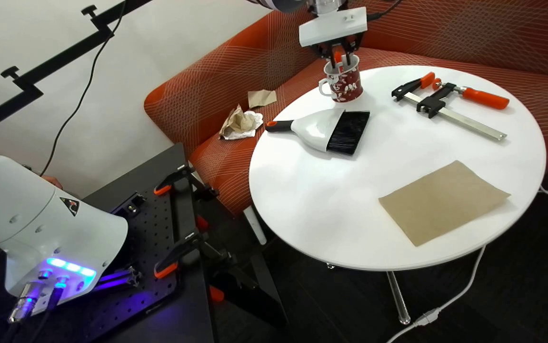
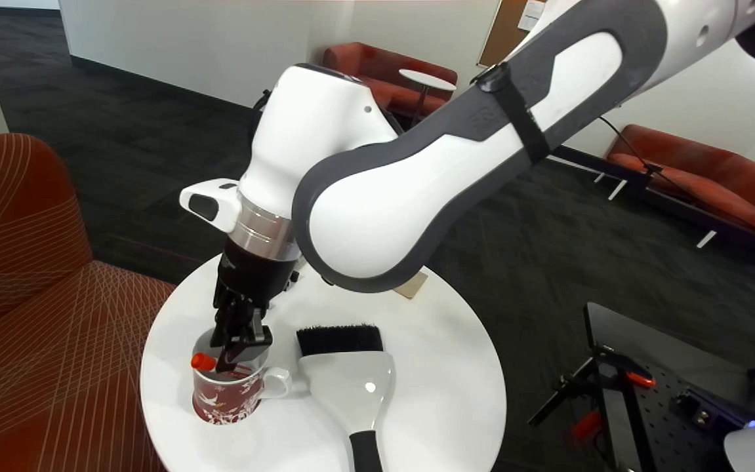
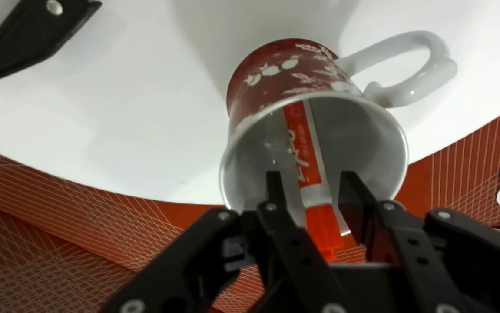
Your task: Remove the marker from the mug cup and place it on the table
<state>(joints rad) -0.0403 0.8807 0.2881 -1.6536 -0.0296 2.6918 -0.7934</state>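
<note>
The red mug cup (image 1: 348,86) with its white pattern stands upright near the edge of the round white table (image 1: 312,205). It also shows in an exterior view (image 2: 225,401) and in the wrist view (image 3: 284,71). The marker (image 3: 305,143), red and white with an orange-red cap, leans inside the mug, its cap sticking out past the rim. The cap also shows in an exterior view (image 2: 203,362). My gripper (image 3: 312,182) points down at the mug's mouth with its fingertips at the opening. It is open, one finger on each side of the marker, with gaps visible on both sides.
A grey dustpan with a black brush (image 1: 321,131) lies close to the mug, near its handle. A red-and-black clamp (image 1: 450,105) and a sheet of brown paper (image 1: 445,202) lie on the table. The red-orange couch (image 1: 235,81) borders the table behind the mug.
</note>
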